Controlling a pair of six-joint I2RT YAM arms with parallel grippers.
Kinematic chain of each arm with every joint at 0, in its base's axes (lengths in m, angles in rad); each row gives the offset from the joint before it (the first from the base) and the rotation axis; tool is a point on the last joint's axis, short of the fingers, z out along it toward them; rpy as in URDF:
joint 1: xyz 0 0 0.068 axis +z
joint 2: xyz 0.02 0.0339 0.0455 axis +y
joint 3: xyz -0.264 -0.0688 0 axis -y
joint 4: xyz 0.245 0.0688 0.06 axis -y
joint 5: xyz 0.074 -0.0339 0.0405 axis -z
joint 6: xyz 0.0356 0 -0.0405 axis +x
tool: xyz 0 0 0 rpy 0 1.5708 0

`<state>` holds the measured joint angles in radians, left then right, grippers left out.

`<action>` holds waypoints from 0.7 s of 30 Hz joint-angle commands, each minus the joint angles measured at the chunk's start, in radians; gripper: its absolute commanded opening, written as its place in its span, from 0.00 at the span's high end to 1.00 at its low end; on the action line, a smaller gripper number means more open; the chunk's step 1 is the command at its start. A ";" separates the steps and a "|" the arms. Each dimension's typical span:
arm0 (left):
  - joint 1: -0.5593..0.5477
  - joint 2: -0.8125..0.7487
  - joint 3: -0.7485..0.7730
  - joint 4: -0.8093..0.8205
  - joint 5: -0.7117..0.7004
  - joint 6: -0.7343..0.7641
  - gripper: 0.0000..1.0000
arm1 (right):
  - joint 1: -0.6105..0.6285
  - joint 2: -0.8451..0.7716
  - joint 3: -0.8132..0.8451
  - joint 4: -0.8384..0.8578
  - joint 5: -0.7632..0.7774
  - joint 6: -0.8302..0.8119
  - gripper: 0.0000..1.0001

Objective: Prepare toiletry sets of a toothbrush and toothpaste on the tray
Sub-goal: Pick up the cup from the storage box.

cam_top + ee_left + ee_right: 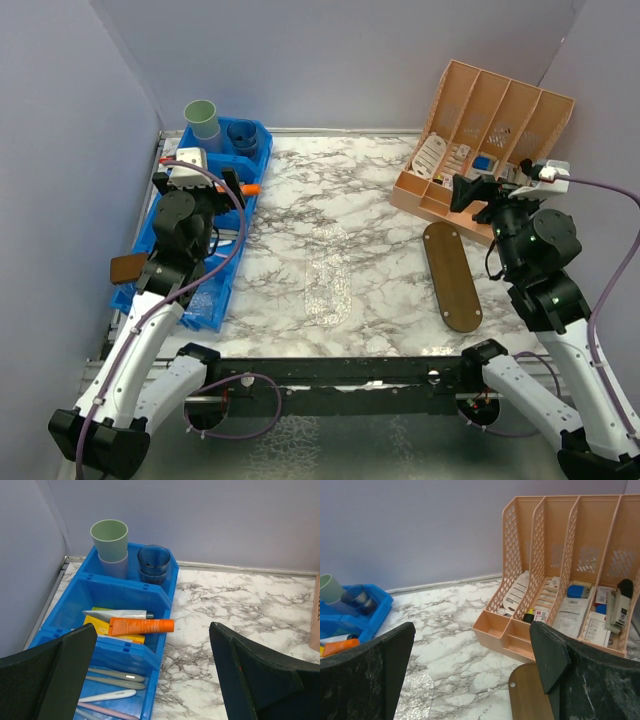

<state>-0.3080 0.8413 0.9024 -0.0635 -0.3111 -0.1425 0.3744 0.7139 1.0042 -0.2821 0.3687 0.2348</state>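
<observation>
At the far left a mint green cup [109, 536] sits stacked on a lilac cup [113, 566] beside dark smoky cups [153, 557] in the back blue bin [262, 150]. The middle bin holds an orange toothpaste tube [141, 626], a white tube [117, 614] and a yellow box [100, 627]. Several toothbrushes [112, 676] lie in the near bin. My left gripper [152, 645] hovers open over these bins, holding nothing. A brown wooden oval tray [452, 277] lies right of centre. My right gripper [472, 645] hangs open and empty above its far end.
A clear textured oval dish [327, 275] lies mid-table on the marble top. A peach desk organizer [555, 575] with papers, a stapler and small items stands at the back right. Purple walls close the left, back and right sides.
</observation>
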 commanded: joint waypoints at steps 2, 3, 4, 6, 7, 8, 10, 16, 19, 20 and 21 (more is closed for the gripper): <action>-0.001 0.018 -0.011 0.096 0.005 0.015 0.01 | -0.033 -0.055 -0.087 0.100 -0.180 0.063 0.00; -0.006 0.026 -0.012 0.100 -0.003 0.020 0.01 | -0.036 -0.058 -0.101 0.105 -0.198 0.070 0.00; -0.012 0.033 -0.011 0.102 -0.014 0.025 0.01 | -0.038 -0.058 -0.112 0.107 -0.216 0.075 0.00; -0.025 0.055 -0.010 0.103 -0.043 0.034 0.01 | -0.042 -0.060 -0.124 0.106 -0.240 0.089 0.00; -0.033 0.068 -0.007 0.101 -0.060 0.040 0.01 | -0.044 -0.059 -0.129 0.105 -0.250 0.098 0.00; -0.041 0.085 -0.003 0.095 -0.078 0.045 0.01 | -0.045 -0.057 -0.136 0.105 -0.264 0.104 0.00; -0.052 0.128 0.012 0.075 -0.118 0.044 0.01 | -0.046 -0.057 -0.150 0.107 -0.294 0.113 0.00; -0.054 0.340 0.118 0.009 -0.115 -0.032 0.01 | -0.048 -0.071 -0.219 0.115 -0.386 0.145 0.01; 0.007 0.472 0.221 -0.030 0.004 -0.115 0.01 | -0.049 -0.072 -0.245 0.101 -0.399 0.149 0.01; 0.038 0.516 0.264 -0.042 0.051 -0.152 0.01 | -0.049 -0.069 -0.250 0.092 -0.398 0.151 0.01; 0.071 0.565 0.306 -0.055 0.097 -0.188 0.01 | -0.049 -0.069 -0.254 0.083 -0.396 0.151 0.01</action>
<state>-0.3321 1.2785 1.0634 -0.0689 -0.3634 -0.1879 0.3317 0.6514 0.7700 -0.2012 0.0265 0.3645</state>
